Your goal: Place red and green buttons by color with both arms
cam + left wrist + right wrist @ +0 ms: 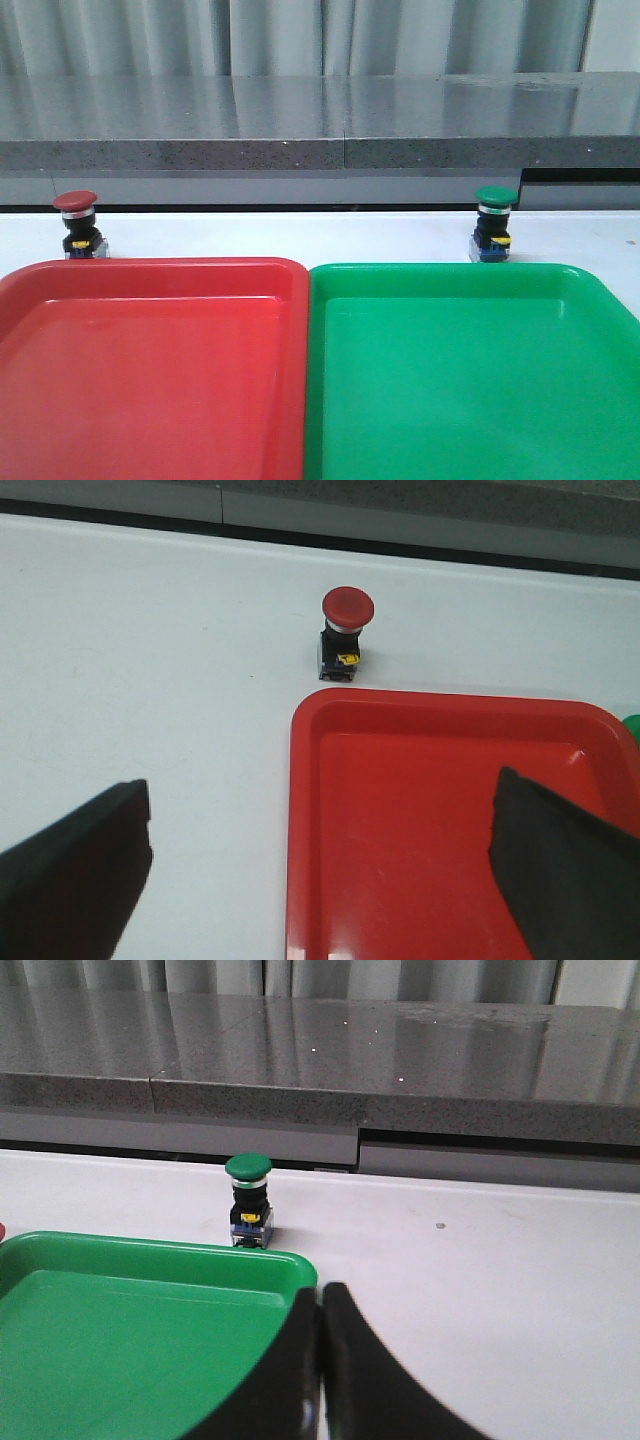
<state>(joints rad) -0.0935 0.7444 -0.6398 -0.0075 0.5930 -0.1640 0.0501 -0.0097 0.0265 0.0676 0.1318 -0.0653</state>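
The red button stands upright on the white table just behind the red tray's far left corner; it also shows in the left wrist view. The green button stands upright behind the green tray's far edge, seen too in the right wrist view. Neither arm appears in the front view. My left gripper is open, straddling the red tray's left rim, well short of the red button. My right gripper is shut with nothing in it, well short of the green tray's far right corner.
The red tray and the green tray lie side by side at the front, both with nothing in them. A grey stone ledge runs along the back of the white table.
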